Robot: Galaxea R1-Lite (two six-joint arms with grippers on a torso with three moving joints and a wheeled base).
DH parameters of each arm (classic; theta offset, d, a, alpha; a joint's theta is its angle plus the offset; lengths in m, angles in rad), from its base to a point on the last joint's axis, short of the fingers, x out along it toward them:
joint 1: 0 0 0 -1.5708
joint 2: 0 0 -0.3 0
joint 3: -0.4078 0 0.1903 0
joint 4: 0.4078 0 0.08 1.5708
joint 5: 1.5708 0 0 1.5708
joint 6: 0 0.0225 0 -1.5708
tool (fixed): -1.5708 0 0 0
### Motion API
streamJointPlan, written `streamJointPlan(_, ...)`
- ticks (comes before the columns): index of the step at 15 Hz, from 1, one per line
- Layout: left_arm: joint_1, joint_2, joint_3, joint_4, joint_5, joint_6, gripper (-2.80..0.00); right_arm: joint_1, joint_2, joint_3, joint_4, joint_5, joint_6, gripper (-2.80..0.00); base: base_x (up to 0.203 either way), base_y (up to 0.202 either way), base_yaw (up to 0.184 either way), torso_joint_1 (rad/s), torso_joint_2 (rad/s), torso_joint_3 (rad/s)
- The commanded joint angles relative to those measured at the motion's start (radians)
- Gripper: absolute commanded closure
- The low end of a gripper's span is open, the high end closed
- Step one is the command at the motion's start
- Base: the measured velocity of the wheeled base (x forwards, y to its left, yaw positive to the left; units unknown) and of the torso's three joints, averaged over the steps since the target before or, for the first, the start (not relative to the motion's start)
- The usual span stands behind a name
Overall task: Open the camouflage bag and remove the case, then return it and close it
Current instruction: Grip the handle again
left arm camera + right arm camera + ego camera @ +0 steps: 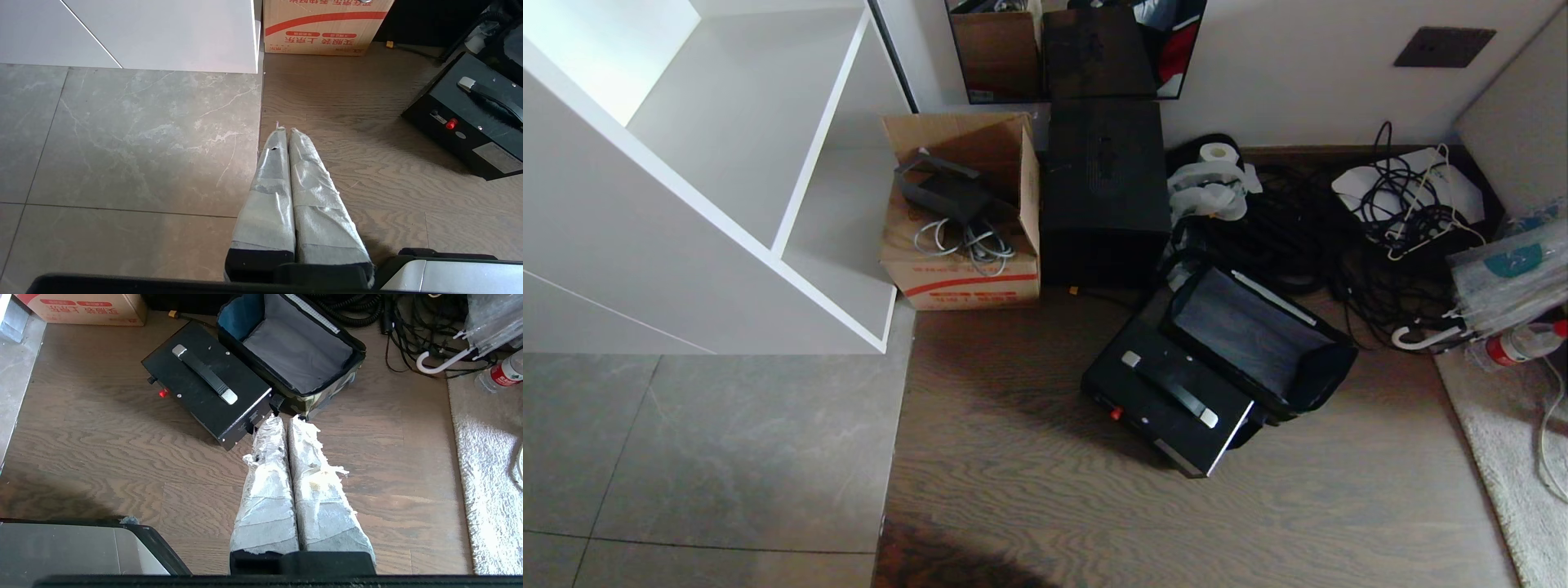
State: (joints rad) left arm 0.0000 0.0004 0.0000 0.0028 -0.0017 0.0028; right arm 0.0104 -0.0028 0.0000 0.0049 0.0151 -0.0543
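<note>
Both hands (284, 421) hang short of the case (208, 384).

Corner of a room, part tiled floor and part wood, clutter along a white wall.

Under my left pincer (288, 130) grey marbled tile (711, 457) meets brown wood flooring (1045, 490). Ahead of it stands a white shelf unit (727, 188), a cardboard box (964, 220) beside that. Ahead of my right pincer (284, 420) lie the black case and the open camouflage bag; a pale shaggy rug (486, 490) lies on its outer side. Soft daylight falls from above.
</note>
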Motion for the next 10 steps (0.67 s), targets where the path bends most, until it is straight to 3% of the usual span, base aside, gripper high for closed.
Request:
streamJointPlan(1, 0.0, 0.0, 0.0, 0.0, 0.0, 0.0, 0.0, 0.0, 0.004, 0.002, 0.0, 0.0, -0.001, 0.0, 0.0, 0.0, 0.0, 0.0, 0.0, 0.0)
streamJointPlan(10, 0.0, 0.0, 0.0, -0.001, 0.0, 0.0, 0.0, 0.0, 0.004, 0.002, 0.0, 0.0, -0.001, 0.0, 0.0, 0.0, 0.0, 0.0, 0.0, 0.0)
